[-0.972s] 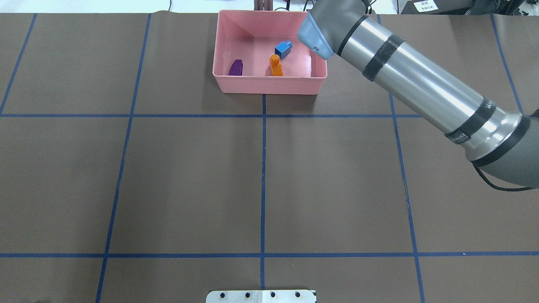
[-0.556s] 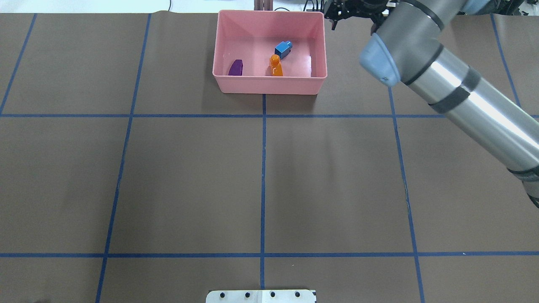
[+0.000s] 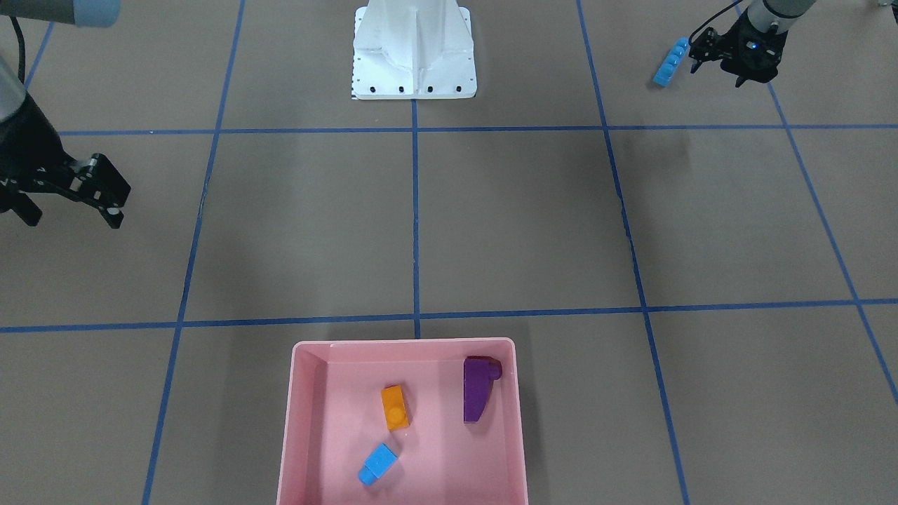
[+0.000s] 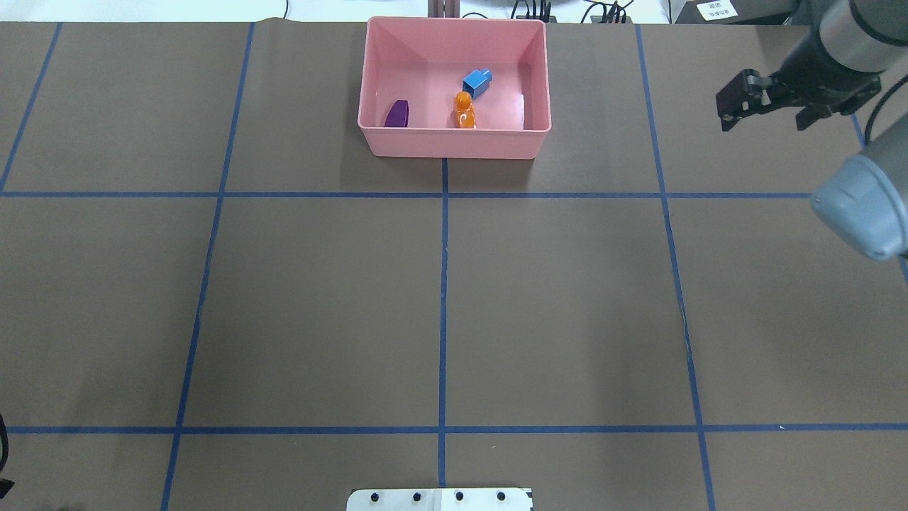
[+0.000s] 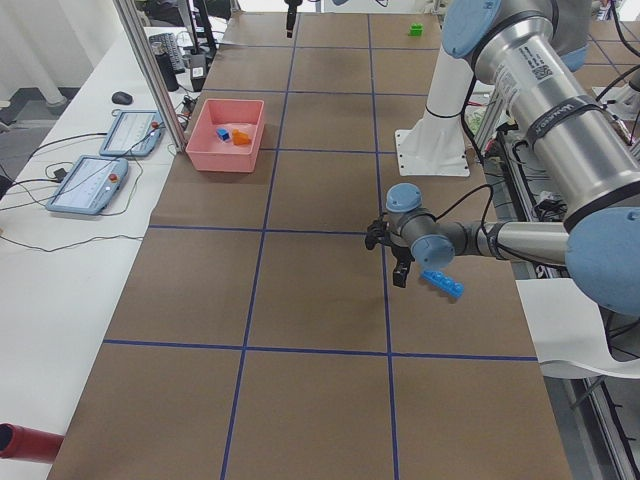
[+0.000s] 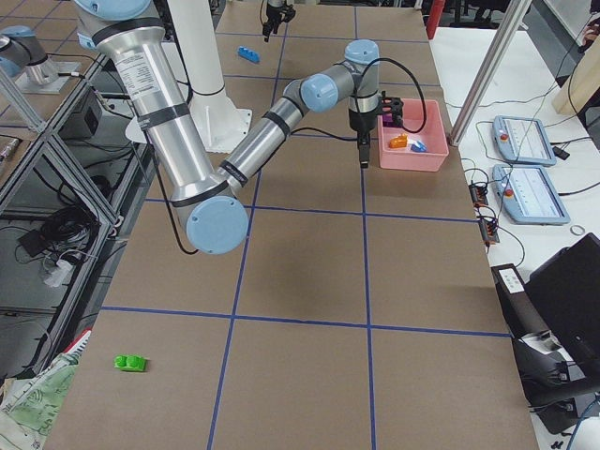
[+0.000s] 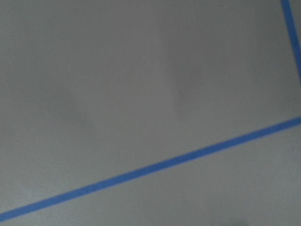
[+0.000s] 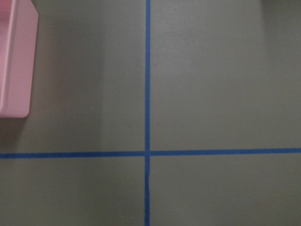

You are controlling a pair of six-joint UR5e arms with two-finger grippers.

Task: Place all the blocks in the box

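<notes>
The pink box stands at the table's far middle and holds three blocks: a purple sloped block, an orange block and a small light-blue block. My right gripper hangs open and empty above the table, well to the right of the box. A long light-blue block lies on the table close beside my left gripper, which is open and apart from it. A green block sits alone near the table's right end. The right wrist view catches only a corner of the box.
The white robot base stands at the near middle edge. Blue tape lines divide the brown table cover into squares. Beyond the table's far edge are tablets and cables.
My right arm has swung from over the box's right side out to the right, away from the box. The blocks in the box have not moved.
</notes>
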